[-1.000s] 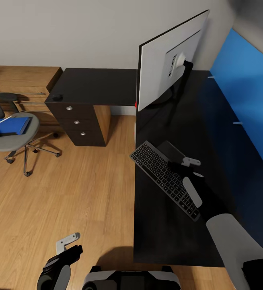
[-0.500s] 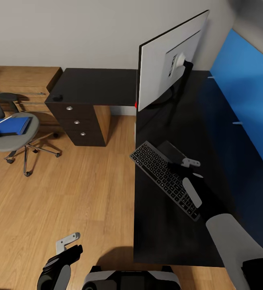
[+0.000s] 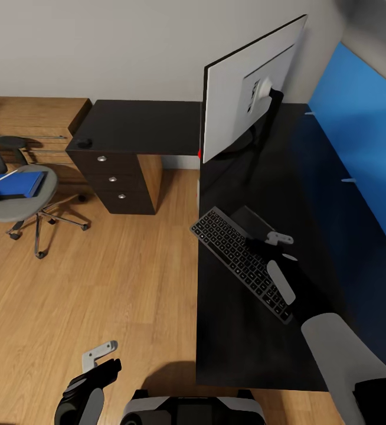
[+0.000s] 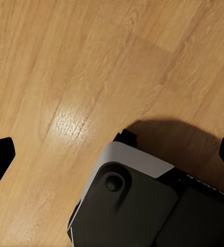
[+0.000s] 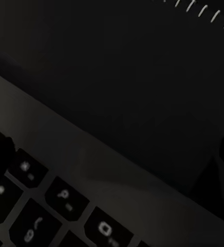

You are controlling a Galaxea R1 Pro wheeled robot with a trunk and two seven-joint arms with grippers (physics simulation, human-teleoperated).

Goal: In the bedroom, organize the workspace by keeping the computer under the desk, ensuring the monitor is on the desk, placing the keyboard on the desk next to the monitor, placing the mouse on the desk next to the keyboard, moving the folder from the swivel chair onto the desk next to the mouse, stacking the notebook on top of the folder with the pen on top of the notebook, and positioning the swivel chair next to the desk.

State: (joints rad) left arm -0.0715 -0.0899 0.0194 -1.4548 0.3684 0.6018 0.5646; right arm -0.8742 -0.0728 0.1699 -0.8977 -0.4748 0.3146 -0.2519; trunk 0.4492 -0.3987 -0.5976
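The monitor (image 3: 246,88) stands on the black desk (image 3: 258,177), its grey back toward me. The keyboard (image 3: 240,262) lies slanted at the desk's left edge. My right gripper (image 3: 268,239) is open and hovers low over the keyboard's far edge (image 5: 91,164), beside a dark notebook (image 3: 251,219). The mouse (image 3: 85,143) sits on the desk's left wing. The blue folder (image 3: 16,184) rests on the swivel chair (image 3: 22,203). The computer shows as a red light (image 3: 200,154) behind the monitor. My left gripper (image 3: 104,359) hangs open over the floor. I cannot make out the pen.
A dark drawer unit (image 3: 113,180) stands under the desk's left wing, with a light-wood counter (image 3: 33,115) beyond the chair. A blue wall panel (image 3: 358,136) lines the desk's right side. Wood floor (image 3: 110,277) stretches between chair and desk. My base (image 4: 143,206) is below the left gripper.
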